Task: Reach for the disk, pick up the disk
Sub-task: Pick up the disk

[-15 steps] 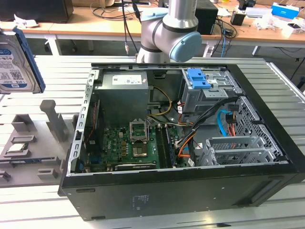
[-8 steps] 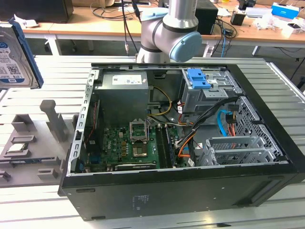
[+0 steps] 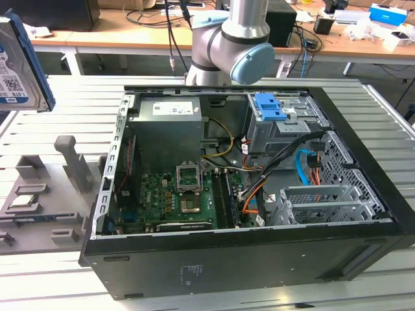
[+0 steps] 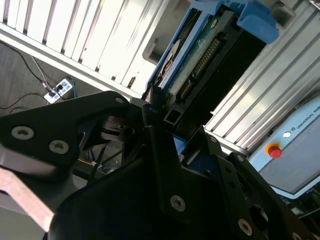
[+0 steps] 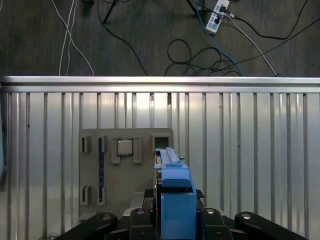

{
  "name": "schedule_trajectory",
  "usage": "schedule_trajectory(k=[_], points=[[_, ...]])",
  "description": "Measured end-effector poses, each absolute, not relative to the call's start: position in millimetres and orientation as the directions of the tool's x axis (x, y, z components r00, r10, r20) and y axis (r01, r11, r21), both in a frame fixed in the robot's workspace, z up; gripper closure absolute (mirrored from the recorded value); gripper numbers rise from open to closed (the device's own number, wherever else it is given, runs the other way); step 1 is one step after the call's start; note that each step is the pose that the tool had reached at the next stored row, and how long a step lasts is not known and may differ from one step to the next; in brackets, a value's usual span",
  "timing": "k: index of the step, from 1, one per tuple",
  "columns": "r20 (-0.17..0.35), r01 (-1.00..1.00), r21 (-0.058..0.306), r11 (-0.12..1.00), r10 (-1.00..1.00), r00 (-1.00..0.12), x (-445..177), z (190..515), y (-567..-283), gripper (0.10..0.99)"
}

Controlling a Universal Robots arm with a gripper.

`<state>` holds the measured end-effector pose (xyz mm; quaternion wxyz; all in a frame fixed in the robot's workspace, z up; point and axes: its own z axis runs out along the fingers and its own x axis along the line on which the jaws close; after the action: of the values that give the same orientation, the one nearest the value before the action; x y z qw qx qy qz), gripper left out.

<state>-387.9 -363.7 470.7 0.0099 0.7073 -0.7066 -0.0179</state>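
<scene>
Clamps narrowly with the gripper [image 5: 176,199] on the disk [image 5: 172,170], black fingers [image 4: 155,145] pressed to its blue sides; holds it edge-on in the air. Hangs over a grey fixture plate [image 5: 95,170] bearing a small square chip [image 5: 124,147], toward the slatted table's [image 5: 240,150] edge at the exterior view's left. Farther on, mid-table: an open computer case [image 3: 227,259].

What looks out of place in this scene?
The disk hangs in mid-air, on edge, at the exterior view's left, above the grey holder, clamped in the hand. Nothing looks damaged or spilled.
</scene>
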Motion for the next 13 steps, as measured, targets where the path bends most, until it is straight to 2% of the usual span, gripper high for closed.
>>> schedule_trajectory(k=[13], points=[[-0.011, -0.999, 0.039, -0.001, -1.000, 0.001, -387.9, 502.5, -363.6, 0.722]])
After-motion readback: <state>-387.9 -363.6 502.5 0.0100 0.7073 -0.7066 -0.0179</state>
